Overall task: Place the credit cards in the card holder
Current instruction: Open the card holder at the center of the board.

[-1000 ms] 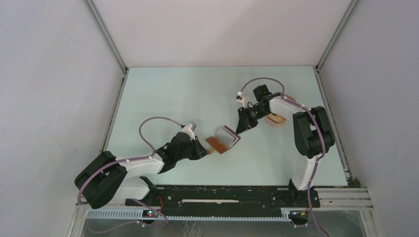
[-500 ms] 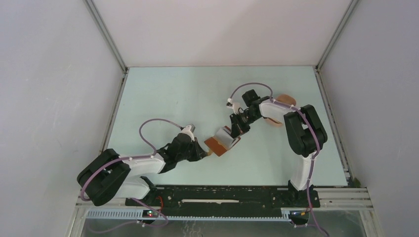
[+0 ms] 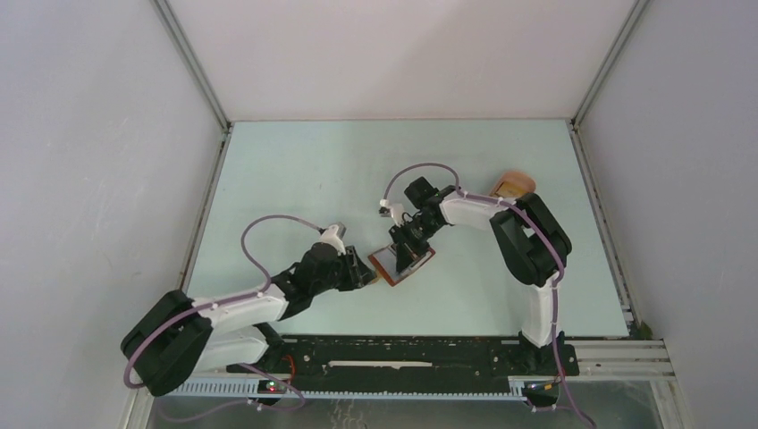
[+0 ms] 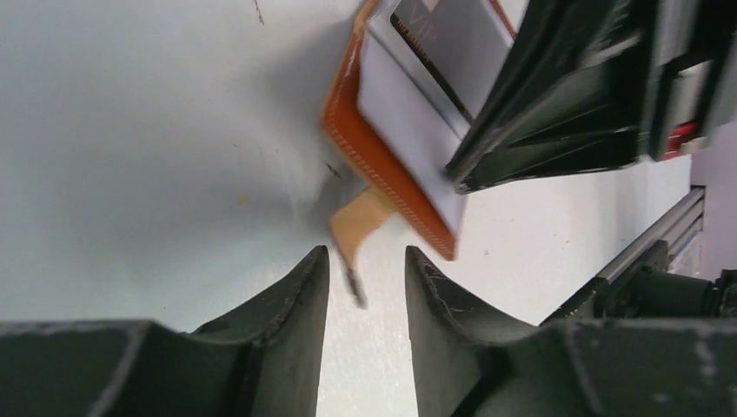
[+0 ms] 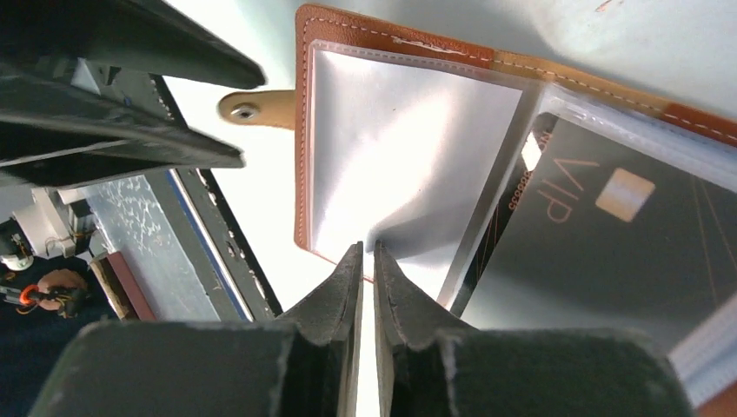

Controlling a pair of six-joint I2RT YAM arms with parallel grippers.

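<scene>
Table [image 3: 295,179]: pale green, walled on three sides, both arms reaching to its middle
Right arm [image 3: 523,241]: has swung in from beside the tray and now bends over the open wallet
Left arm [image 3: 241,308]: stretched low toward the wallet's near-left corner
Pink tray [image 3: 527,181]: far right and well apart from the wallet; a pale card seems to lie in it, too small to be sure
Card holder [image 3: 404,261]: reddish-brown, lying open at mid-table between the two claws
Right gripper [image 5: 365,256]: jaws drawn to a thin slit on the lower edge of the clear pocket, apparently nipping it
Left gripper [image 4: 365,261]: clamped a moment ago, its jaws now stand parted, the tab's end loose between them
Clear pocket [image 5: 400,148]: empty leaf on the tab side
Black card [image 5: 600,226]: marked VIP, already under the neighbouring sleeve
Snap tab [image 4: 358,228]: tan, sticking out toward the left claw
Meaning: the left hold is let go and the right claw takes over; one card looks stowed, others probably wait in the tray
</scene>
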